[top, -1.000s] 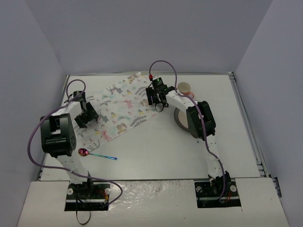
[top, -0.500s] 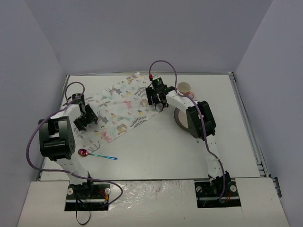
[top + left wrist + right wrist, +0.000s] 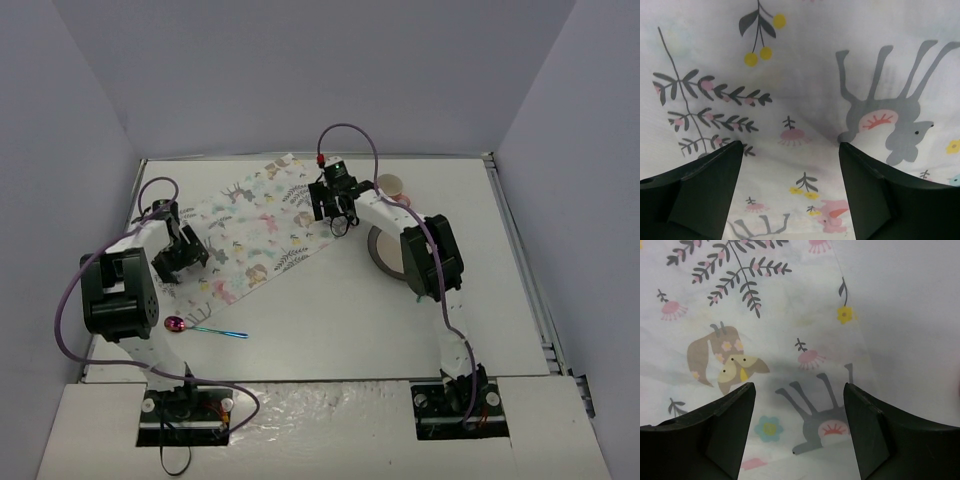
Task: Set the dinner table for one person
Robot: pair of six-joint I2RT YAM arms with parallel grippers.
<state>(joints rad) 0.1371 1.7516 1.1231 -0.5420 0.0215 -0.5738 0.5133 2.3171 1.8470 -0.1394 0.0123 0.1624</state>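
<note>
Under both arms, filling the floor of your top view, lies the white table (image 3: 330,320). On its far left part the printed placemat (image 3: 255,225) lies flat and slanted, one end near the left edge, the other toward the back middle. To the right of it, a grey plate (image 3: 375,245) sits partly hidden under your right arm.

Your left gripper (image 3: 790,146) hangs over the mat's left end, fingers spread wide with only cloth showing below. You cannot tell whether the tips touch it. Your right gripper (image 3: 798,386) is likewise wide apart and empty, over the mat's right edge, with bare table beside it.

A small cup (image 3: 390,184) stands just behind the plate. A spoon (image 3: 205,329), magenta bowl and blue handle, lies on the table by your left arm, near the mat's left end.
</note>
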